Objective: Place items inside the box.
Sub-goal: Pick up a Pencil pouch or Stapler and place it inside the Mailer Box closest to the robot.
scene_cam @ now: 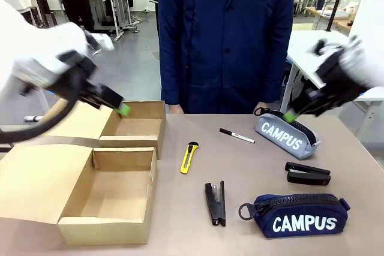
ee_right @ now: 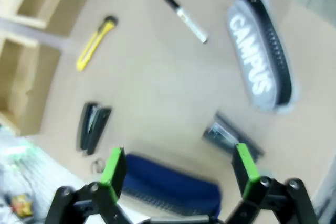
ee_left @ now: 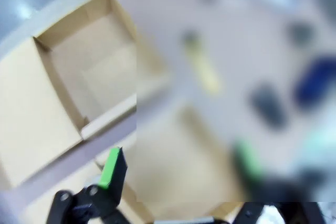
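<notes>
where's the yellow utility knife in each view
front view: yellow utility knife at centre, right of the cardboard box.
left wrist view: blurred yellow streak, upper middle, right of the box.
right wrist view: upper left, right of the box.
shared landmark: the cardboard box.

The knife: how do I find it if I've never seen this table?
Find the open cardboard box on the left of the table. Just right of it, near the middle, lies the knife. It is the only yellow thing; the pen near it is white with a black cap, and the stapler is black.
</notes>
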`<state>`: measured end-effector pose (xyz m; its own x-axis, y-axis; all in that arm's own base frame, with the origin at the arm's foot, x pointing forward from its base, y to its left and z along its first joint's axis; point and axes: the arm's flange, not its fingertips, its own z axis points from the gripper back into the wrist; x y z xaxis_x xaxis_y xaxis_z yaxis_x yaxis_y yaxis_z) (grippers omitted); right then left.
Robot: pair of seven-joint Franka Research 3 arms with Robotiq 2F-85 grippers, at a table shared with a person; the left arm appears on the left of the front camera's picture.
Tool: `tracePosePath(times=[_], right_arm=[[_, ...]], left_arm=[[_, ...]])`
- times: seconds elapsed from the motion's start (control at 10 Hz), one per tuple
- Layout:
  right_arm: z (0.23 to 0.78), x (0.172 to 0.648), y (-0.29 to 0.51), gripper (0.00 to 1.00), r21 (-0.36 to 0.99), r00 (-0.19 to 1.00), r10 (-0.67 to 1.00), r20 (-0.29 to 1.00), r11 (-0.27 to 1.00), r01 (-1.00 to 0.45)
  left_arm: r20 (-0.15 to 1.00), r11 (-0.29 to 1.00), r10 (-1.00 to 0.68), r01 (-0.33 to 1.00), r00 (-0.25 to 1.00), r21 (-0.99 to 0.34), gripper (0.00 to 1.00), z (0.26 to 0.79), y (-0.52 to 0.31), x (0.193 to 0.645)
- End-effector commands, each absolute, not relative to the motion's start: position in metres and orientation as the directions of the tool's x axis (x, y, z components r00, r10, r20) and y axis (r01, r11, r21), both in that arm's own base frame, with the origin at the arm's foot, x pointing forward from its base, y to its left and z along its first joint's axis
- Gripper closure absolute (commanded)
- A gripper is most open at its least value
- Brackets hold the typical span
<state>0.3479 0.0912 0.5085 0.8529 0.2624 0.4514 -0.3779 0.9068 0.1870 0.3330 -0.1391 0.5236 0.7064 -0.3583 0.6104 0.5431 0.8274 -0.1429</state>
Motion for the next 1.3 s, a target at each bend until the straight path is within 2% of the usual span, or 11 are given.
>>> tracePosePath(times=[0.0,0.1,0.2,0.3,0.4,0.5,0.7,0.8,0.9,1.0,1.2], right_arm=[[0.546,0.312,0.021,0.0,0.446,0.922,0.044,0.385,0.866,-0.227],[0.547,0.291,-0.03,0.0,0.589,0.932,-0.115,0.343,0.8,-0.118],[0.543,0.267,-0.087,0.0,0.731,0.915,-0.259,0.309,0.68,-0.054],[0.529,0.24,-0.144,0.0,0.832,0.87,-0.406,0.279,0.554,-0.008],[0.512,0.222,-0.184,0.0,0.885,0.826,-0.508,0.245,0.464,0.023],[0.491,0.211,-0.217,0.0,0.92,0.782,-0.6,0.165,0.381,0.098],[0.453,0.2,-0.258,0.0,0.945,0.714,-0.699,0.036,0.257,0.204],[0.446,0.199,-0.262,0.0,0.945,0.706,-0.708,0.024,0.247,0.216],[0.444,0.2,-0.258,0.0,0.931,0.687,-0.722,0.081,0.301,0.206],[0.447,0.179,-0.279,0.0,0.935,0.701,-0.713,0.001,0.25,0.253],[0.447,0.179,-0.279,0.0,0.935,0.701,-0.713,0.001,0.25,0.253]], left_arm=[[0.579,0.817,-0.277,0.505,0.767,-0.278,0.0,0.553,-0.073,0.287],[0.537,0.774,-0.263,0.507,0.802,-0.379,0.0,0.559,-0.029,0.28],[0.503,0.72,-0.188,0.466,0.844,-0.514,0.0,0.557,0.024,0.279],[0.511,0.609,0.026,0.392,0.859,-0.689,0.0,0.55,0.09,0.271],[0.514,0.5,0.25,0.345,0.821,-0.794,0.0,0.536,0.144,0.253],[0.501,0.356,0.486,0.361,0.716,-0.862,0.0,0.517,0.175,0.227],[0.362,0.232,0.705,0.283,0.61,-0.93,0.0,0.478,0.172,0.198],[0.323,0.216,0.712,0.244,0.623,-0.946,0.0,0.468,0.154,0.201],[0.335,0.223,0.695,0.253,0.636,-0.942,0.0,0.465,0.143,0.208],[0.375,0.301,0.615,0.233,0.694,-0.925,0.0,0.503,0.244,0.196],[0.375,0.301,0.615,0.233,0.694,-0.925,0.0,0.503,0.244,0.196]])
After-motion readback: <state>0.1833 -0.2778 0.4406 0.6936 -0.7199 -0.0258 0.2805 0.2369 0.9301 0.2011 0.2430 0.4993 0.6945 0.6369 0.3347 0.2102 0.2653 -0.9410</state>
